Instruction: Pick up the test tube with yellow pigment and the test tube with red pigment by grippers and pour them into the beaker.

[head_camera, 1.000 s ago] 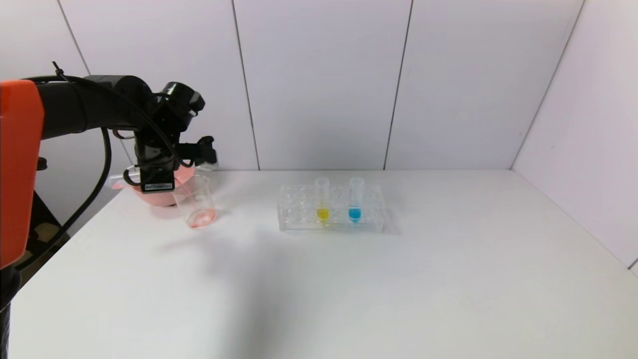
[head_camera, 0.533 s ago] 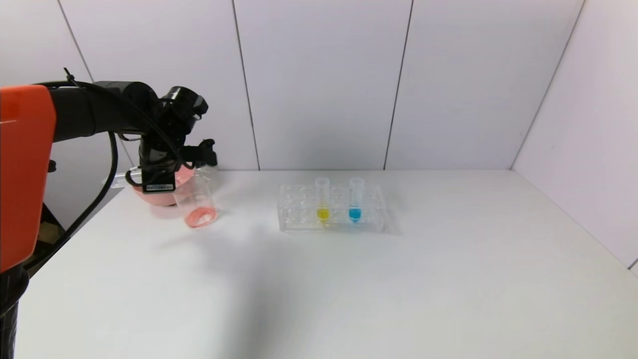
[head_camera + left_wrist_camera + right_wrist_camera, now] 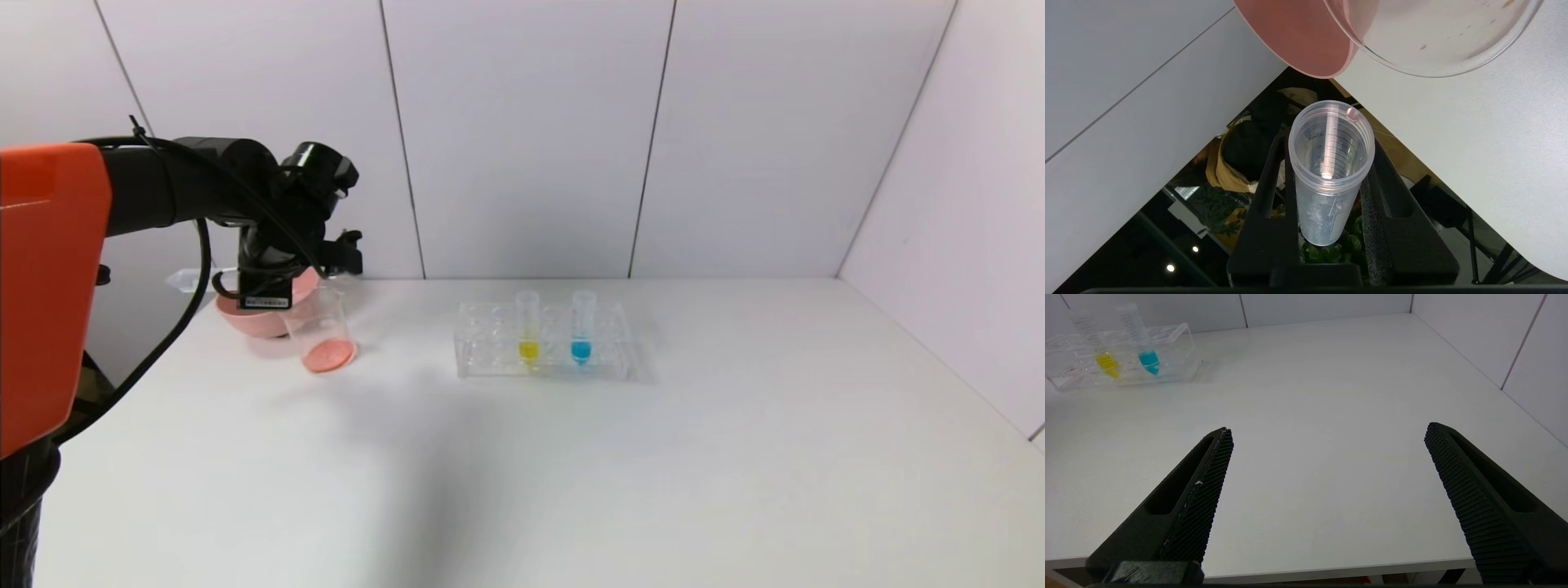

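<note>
My left gripper (image 3: 265, 286) is shut on the test tube with red pigment (image 3: 1331, 171), held roughly level beside the beaker's (image 3: 322, 335) rim. The tube looks clear inside, with one reddish drop at its lip. Its pointed end (image 3: 183, 280) sticks out to the left. The beaker holds red-pink liquid at its bottom; its rim also shows in the left wrist view (image 3: 1433, 45). The test tube with yellow pigment (image 3: 528, 331) stands in the clear rack (image 3: 482, 347); it also shows in the right wrist view (image 3: 1102, 355). My right gripper (image 3: 1327, 433) is open and empty over the table's front edge.
A pink bowl (image 3: 245, 318) sits just behind the beaker at the table's left edge, also in the left wrist view (image 3: 1298, 36). A blue-liquid tube (image 3: 581, 331) stands next to the yellow one in the rack. White wall panels close the back and right sides.
My left gripper has moved slightly up and to the right with the tube, and the tube's pointed end has risen. The red liquid in the beaker's bottom shows more strongly.
</note>
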Robot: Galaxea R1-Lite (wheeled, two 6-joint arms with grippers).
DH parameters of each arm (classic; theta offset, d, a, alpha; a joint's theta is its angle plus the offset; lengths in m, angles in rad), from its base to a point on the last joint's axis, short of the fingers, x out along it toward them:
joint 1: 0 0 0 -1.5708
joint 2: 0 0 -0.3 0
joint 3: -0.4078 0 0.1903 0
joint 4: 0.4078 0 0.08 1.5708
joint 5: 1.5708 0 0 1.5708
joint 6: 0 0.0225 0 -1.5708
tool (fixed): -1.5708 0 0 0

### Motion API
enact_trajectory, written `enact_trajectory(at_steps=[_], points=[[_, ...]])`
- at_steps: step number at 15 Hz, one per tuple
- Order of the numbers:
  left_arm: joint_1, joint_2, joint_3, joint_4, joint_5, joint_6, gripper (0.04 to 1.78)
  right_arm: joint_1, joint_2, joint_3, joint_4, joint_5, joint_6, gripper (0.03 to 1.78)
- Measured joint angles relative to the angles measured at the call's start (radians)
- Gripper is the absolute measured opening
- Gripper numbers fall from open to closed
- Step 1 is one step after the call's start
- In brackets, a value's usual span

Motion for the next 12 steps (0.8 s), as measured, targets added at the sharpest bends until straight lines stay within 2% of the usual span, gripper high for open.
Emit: enact_trajectory(at_steps=[2,8,10,12], points=[[-0.002,0.003,0.0,-0.005,0.047,0.008,0.45,0.0,0.0,0.0,0.0,0.0,0.0,1.71],[-0.009,0.002,0.0,-0.005,0.04,0.007,0.45,0.0,0.0,0.0,0.0,0.0,0.0,1.71],[-0.009,-0.006,0.0,0.0,0.01,-0.001,0.45,0.0,0.0,0.0,0.0,0.0,0.0,1.71],[-0.002,-0.017,0.002,-0.001,-0.072,-0.013,0.45,0.0,0.0,0.0,0.0,0.0,0.0,1.71]])
